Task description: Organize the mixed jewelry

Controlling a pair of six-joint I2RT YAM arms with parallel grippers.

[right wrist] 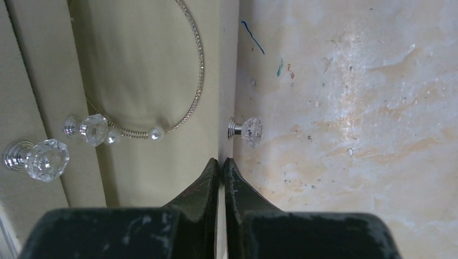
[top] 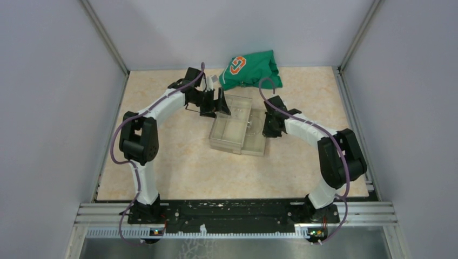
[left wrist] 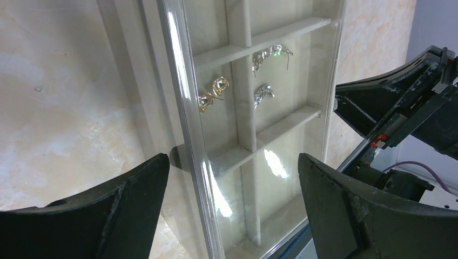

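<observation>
silvery earrings (left wrist: 263, 94) beyond the left hand (left wrist: 232, 162)

I operate in a laboratory test cell. Plain grey panels (top: 43, 81) on aluminium framing (top: 106, 36) enclose my marble-patterned table (top: 178, 172).

The left arm (top: 162, 105) and the right arm (top: 305, 129) look the same: white rounded shells on the links and big black housings at the joints. A thin purple cable (top: 112, 148) runs loosely along each arm, up from the black base (top: 145, 209). The fingers (left wrist: 129, 210) are matte black wedges with scuffed, greyish edges. A small red mark (left wrist: 381, 138) shows on the right arm's black end.
</observation>
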